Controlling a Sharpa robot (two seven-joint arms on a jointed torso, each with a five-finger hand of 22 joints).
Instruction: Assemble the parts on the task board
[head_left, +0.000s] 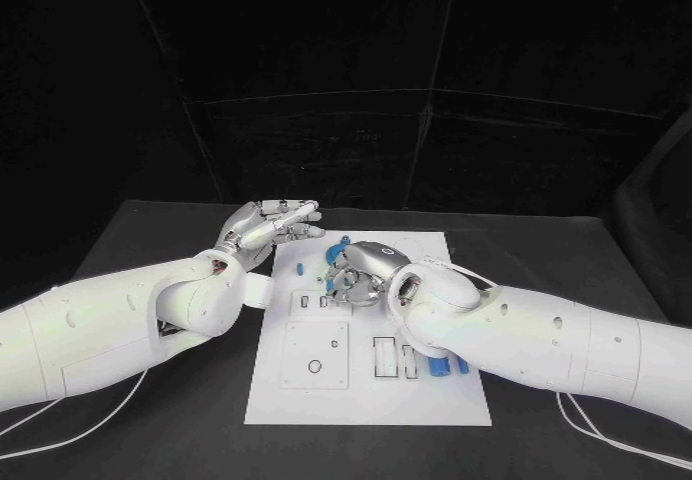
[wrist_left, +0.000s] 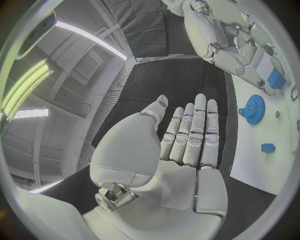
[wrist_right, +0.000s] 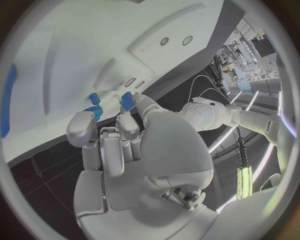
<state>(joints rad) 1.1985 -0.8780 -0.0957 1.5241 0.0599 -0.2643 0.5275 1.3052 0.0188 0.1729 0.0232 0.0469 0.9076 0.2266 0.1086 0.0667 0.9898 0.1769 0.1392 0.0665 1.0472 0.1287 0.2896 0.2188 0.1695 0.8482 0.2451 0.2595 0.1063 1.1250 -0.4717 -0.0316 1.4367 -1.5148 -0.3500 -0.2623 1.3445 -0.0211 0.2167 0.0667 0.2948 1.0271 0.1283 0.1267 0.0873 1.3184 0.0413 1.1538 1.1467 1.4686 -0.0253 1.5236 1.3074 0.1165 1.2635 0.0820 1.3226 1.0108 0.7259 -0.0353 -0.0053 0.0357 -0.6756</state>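
White matte task board (head_left: 368, 395) lying flat mid black worktop (head_left: 144, 240), cut with rectangular and round recesses.
Silver left hand (head_left: 268, 226) raised just beside the board's far left corner, fingers (wrist_left: 199, 131) straight and together, holding nothing. Right hand (head_left: 364, 266) low over the board's upper middle, fingers (wrist_right: 127, 125) curled round a small blue block (wrist_right: 127, 100). Toothed blue gear (wrist_left: 254, 109) flat on the board nearby; no legible writing.

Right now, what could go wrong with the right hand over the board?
The right hand pinches a small blue part at its fingertips, so the hold looks shallow and it might slip. The hand does not hide its target on the task board in the head view. The left hand, flat and open, hovers nearby, risking a bump.
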